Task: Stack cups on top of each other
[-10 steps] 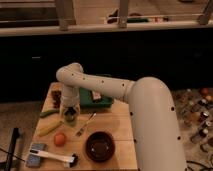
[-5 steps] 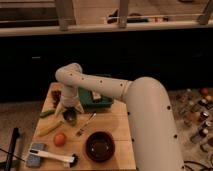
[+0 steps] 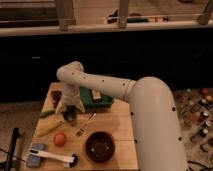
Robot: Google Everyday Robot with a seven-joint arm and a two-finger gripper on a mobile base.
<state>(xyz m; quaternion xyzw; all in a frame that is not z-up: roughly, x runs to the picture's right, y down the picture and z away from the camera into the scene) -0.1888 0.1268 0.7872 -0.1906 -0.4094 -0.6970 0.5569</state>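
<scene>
My gripper point(image 3: 70, 106) hangs down from the white arm over the left part of the wooden table point(image 3: 117, 127). A small darker greyish cup point(image 3: 70, 117) stands on the table right under it, touching or nearly touching the gripper's tip. The pale green cup does not show clearly; it may be hidden by the gripper.
A wide dark brown bowl point(image 3: 100, 146) sits at the front. An orange fruit point(image 3: 60, 139), a banana point(image 3: 50, 128) and a green vegetable point(image 3: 46, 113) lie at the left. A fork point(image 3: 86, 125) lies mid-table. A green box point(image 3: 98, 99) stands behind. A white-handled brush point(image 3: 51, 156) lies at the front left.
The gripper has shifted only slightly over the greyish cup. The things on the table have not moved.
</scene>
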